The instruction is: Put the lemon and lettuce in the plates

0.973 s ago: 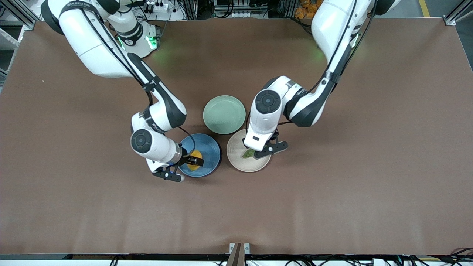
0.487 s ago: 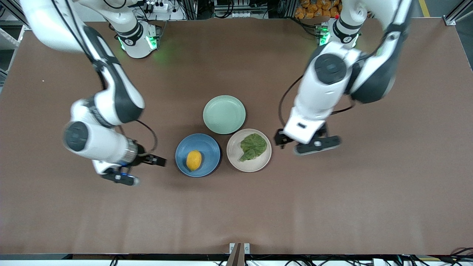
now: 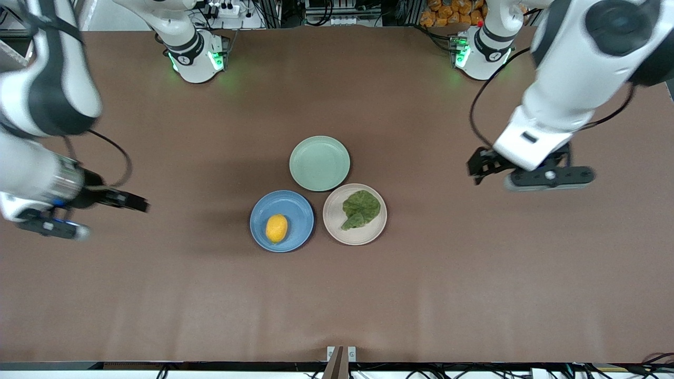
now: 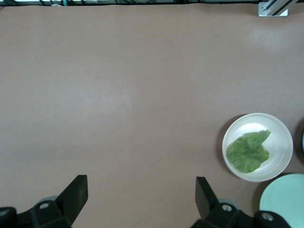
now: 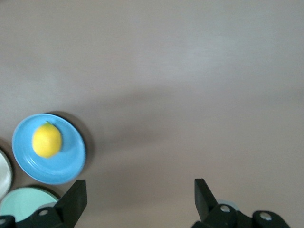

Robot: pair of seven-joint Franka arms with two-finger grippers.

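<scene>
The yellow lemon (image 3: 276,228) lies in the blue plate (image 3: 296,209). The green lettuce (image 3: 361,209) lies flat in the beige-pink plate (image 3: 334,222). The two plates stand side by side at the table's middle. My right gripper (image 3: 134,202) is open and empty over bare table toward the right arm's end. My left gripper (image 3: 478,168) is open and empty over bare table toward the left arm's end. The right wrist view shows the open gripper (image 5: 140,192), the lemon (image 5: 46,140) and the blue plate (image 5: 69,166). The left wrist view shows the open gripper (image 4: 140,190), the lettuce (image 4: 248,152) and its plate (image 4: 281,135).
An empty pale green plate (image 3: 319,163) stands against the two plates, farther from the front camera. It also shows in the left wrist view (image 4: 285,202) and the right wrist view (image 5: 21,203). Brown table surface lies all around.
Both grippers let go, lifted off the plates and swung outward toward their own ends of the table. The lemon and lettuce stay in the plates.
</scene>
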